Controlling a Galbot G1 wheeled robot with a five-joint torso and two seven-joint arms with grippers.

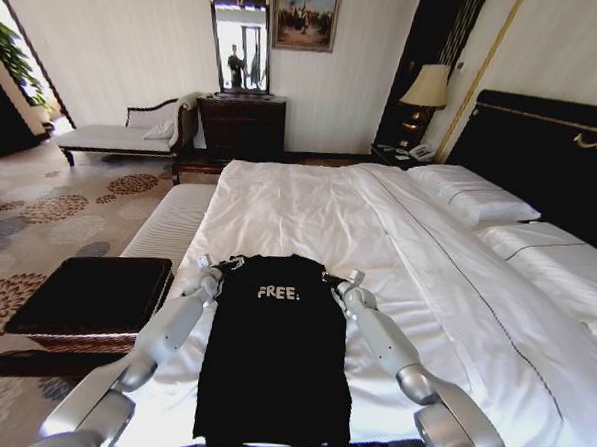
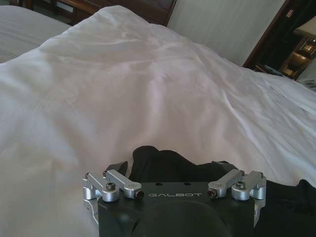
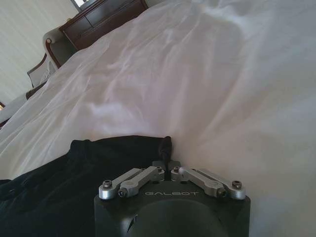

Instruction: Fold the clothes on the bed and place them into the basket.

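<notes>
The clothes (image 1: 275,352), a black T-shirt with white "FREE." lettering, lie as a narrow strip on the near part of the bed (image 1: 378,228), sleeves tucked in. My left gripper (image 1: 224,266) is at the shirt's far left corner. In the left wrist view that gripper (image 2: 170,168) is open, with bunched black cloth (image 2: 163,160) between its spread fingers. My right gripper (image 1: 338,280) is at the far right corner. The right wrist view shows it (image 3: 166,145) shut, tips at the shirt's edge (image 3: 98,158); whether cloth is pinched I cannot tell. The basket (image 1: 92,295) stands on the near end of the bench left of the bed.
A long striped bench (image 1: 168,227) runs along the bed's left side under and behind the basket. White pillows (image 1: 475,198) and the black headboard (image 1: 552,157) are at the right. A chaise longue (image 1: 123,134), a dark dresser (image 1: 242,125) and a lamp (image 1: 426,90) line the far wall.
</notes>
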